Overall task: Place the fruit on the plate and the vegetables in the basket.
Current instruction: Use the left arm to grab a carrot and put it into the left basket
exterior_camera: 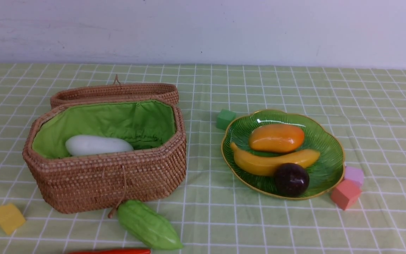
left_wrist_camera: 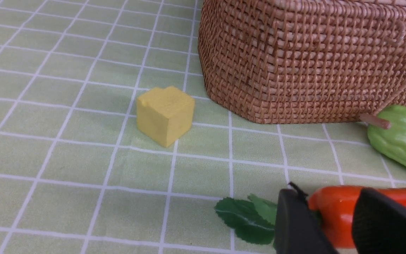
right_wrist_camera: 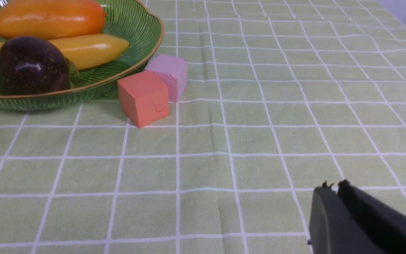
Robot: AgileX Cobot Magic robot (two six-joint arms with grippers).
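Observation:
The brown wicker basket (exterior_camera: 111,176) stands open at the left, with the white radish (exterior_camera: 97,145) lying on its green lining. The bumpy green gourd (exterior_camera: 148,225) rests on the cloth just in front of it. The red pepper (left_wrist_camera: 400,201) lies at the near edge, and my left gripper (left_wrist_camera: 330,197) hovers part open over it near its leafy stem end. On the green glass plate (exterior_camera: 326,169) lie the orange mango (exterior_camera: 276,137), the yellow banana (exterior_camera: 259,164) and the dark purple ball (exterior_camera: 291,179). My right gripper (right_wrist_camera: 335,187) hovers shut and empty over the cloth, near the plate's right side.
A yellow cube (exterior_camera: 7,218) sits left of the basket's front. A green cube (exterior_camera: 225,119) is behind the plate, and a pink cube (exterior_camera: 354,175) and a salmon cube (exterior_camera: 345,194) touch its right rim. The basket's lid (exterior_camera: 115,92) hangs behind it.

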